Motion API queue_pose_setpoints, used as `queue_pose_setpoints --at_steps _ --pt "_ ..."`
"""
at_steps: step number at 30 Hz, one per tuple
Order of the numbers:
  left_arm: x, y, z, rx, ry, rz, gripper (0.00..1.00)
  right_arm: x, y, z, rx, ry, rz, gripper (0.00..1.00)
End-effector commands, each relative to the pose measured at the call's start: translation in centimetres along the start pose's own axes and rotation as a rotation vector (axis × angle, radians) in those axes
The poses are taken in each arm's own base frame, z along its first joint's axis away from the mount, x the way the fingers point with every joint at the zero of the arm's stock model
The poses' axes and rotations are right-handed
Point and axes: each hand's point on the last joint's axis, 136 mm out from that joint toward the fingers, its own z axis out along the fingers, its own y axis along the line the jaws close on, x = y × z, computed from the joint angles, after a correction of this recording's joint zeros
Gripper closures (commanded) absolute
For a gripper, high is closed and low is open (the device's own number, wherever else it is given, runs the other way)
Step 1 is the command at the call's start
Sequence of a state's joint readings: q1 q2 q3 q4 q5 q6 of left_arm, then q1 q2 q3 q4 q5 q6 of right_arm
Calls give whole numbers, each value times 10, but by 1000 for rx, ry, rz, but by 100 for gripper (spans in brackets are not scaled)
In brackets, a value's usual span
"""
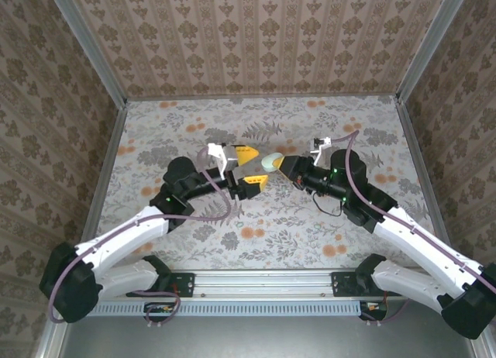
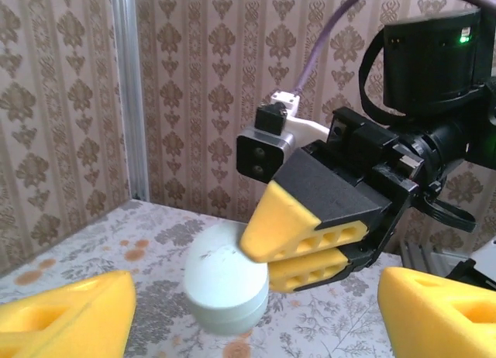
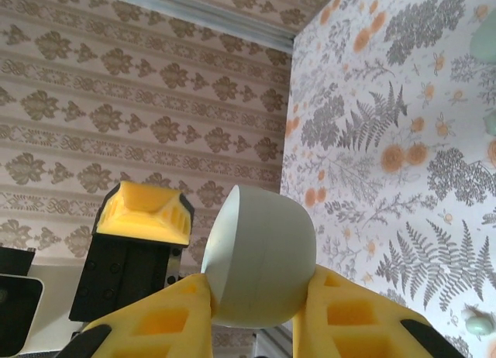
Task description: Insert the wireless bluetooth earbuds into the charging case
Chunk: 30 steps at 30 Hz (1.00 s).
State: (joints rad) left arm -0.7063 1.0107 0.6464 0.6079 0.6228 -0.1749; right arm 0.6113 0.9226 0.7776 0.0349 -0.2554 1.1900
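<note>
The charging case [image 3: 263,253], a pale mint-green pebble with its lid down, is clamped between my right gripper's [image 3: 260,315] yellow fingers [image 3: 353,319]. From above, the case [image 1: 271,163] sits at the tip of the right gripper [image 1: 280,166], mid-table. My left gripper [image 1: 254,170] faces it, open, with one finger on each side and not touching. In the left wrist view the case [image 2: 225,284] lies between and beyond the left gripper's [image 2: 256,327] spread fingers [image 2: 66,315], with the right gripper [image 2: 267,253] pinching it. Small mint spots show on the cloth; I cannot tell whether they are earbuds.
A floral tablecloth [image 1: 256,234] covers the table. Patterned walls with metal corner posts [image 1: 85,40] enclose it on three sides. Both arms meet at mid-table, with cables [image 1: 353,187] trailing behind them.
</note>
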Motion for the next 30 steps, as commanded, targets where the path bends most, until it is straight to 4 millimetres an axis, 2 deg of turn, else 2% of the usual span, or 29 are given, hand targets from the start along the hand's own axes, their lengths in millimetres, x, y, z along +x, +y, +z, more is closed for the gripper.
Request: queue_pose_setpoints --at_steps 1,6,13,20,30 --pt "10 -5 -10 30 38 -8 18 -12 16 -6 -64 -72 12 94" --pt "9 -5 -1 60 63 -22 16 -11 20 -2 -85 -55 41 94" --pt "3 2 26 100 17 -42 17 -9 26 -2 -104 -39 53 93" --pt "1 5 45 108 -14 -41 24 -7 30 -3 -124 -28 71 93" --pt "4 8 54 121 -24 -33 43 -7 37 -5 -144 -23 74 93"
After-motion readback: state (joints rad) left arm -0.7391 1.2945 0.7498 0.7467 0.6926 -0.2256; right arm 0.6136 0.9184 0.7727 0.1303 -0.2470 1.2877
